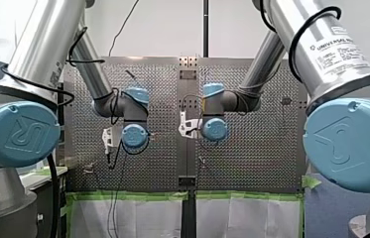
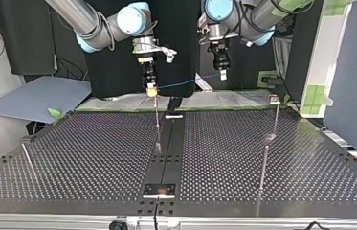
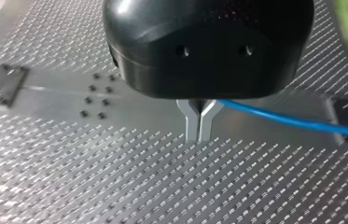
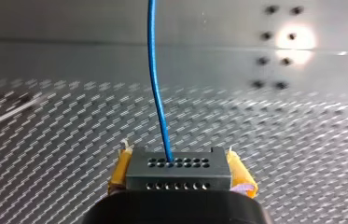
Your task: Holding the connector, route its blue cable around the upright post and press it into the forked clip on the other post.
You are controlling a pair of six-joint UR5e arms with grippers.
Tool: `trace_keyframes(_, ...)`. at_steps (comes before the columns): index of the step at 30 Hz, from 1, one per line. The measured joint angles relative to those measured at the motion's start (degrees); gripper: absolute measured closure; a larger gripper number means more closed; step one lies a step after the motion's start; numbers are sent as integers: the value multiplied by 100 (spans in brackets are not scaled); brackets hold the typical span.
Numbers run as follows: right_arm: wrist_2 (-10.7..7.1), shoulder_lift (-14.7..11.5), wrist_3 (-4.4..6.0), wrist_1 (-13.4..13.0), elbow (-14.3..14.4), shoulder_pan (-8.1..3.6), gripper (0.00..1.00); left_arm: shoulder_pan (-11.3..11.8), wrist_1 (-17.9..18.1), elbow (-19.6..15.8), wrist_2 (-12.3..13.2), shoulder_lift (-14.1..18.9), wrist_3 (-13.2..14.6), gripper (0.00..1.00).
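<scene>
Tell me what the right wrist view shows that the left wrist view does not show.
Only the right wrist view: the dark connector, clamped between the yellow pads of my right gripper. Only the left wrist view: my left gripper, its metal fingers shut on the blue cable. Both: the blue cable and the perforated table.

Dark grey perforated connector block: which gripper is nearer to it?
Right. My right gripper clamps the connector; my left gripper pinches the blue cable farther along.
</scene>
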Motion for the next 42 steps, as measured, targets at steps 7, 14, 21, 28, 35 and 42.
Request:
trace_keyframes(7, -314, -318, 0, 314, -314, -26, 100, 26, -336, 249, -335, 336, 4, 100)
trace_keyframes(14, -635, -639, 1, 635, -635, -32, 100, 30, -689, 539, -688, 688, 0, 100)
trace_keyframes(21, -824, -901, -28, 956, -957, -32, 100, 37, -1049, 891, -1048, 1048, -27, 100)
trace_keyframes(28, -945, -935, -24, 1275, -1246, -32, 100, 81, -1397, 1238, -1343, 1395, -46, 100)
trace_keyframes(35, -1037, -938, -19, 1653, -1494, -35, 100, 138, -1712, 1554, -1385, 1712, -51, 100)
trace_keyframes(42, -1125, -938, -11, 1886, -1645, -36, 100, 219, -2055, 1898, -1339, 2056, -15, 100)
